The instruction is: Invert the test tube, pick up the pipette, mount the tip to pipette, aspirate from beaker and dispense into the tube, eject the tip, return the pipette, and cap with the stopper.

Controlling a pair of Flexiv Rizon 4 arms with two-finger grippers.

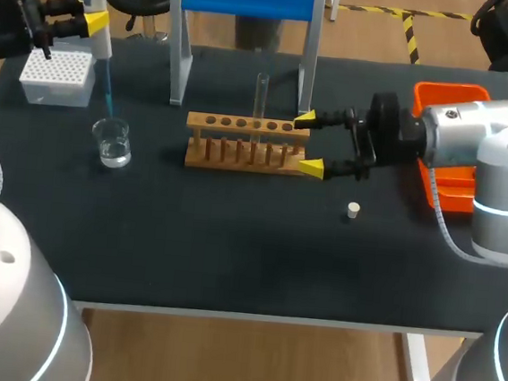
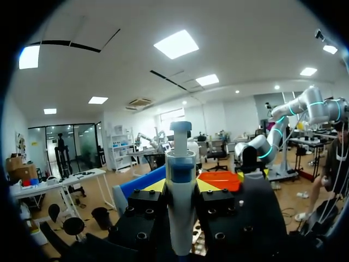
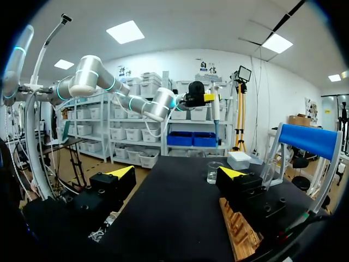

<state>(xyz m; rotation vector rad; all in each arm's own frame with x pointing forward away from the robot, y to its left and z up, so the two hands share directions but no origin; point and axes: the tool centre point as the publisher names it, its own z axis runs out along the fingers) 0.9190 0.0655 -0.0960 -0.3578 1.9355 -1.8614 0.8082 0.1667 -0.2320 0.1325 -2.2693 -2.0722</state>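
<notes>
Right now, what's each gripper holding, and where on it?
Left gripper grips the pipette by its upper body, below the plunger. Right gripper is open, holding nothing.

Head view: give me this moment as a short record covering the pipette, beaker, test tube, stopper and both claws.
pipette: upright in left claw, blue tip mounted, pointing down at beaker
beaker: holds clear liquid, stands near tip box
test tube: upright in rack, uncapped
stopper: loose on table, right of rack
left claw: shut on pipette
right claw: open, at rack's right end
</notes>
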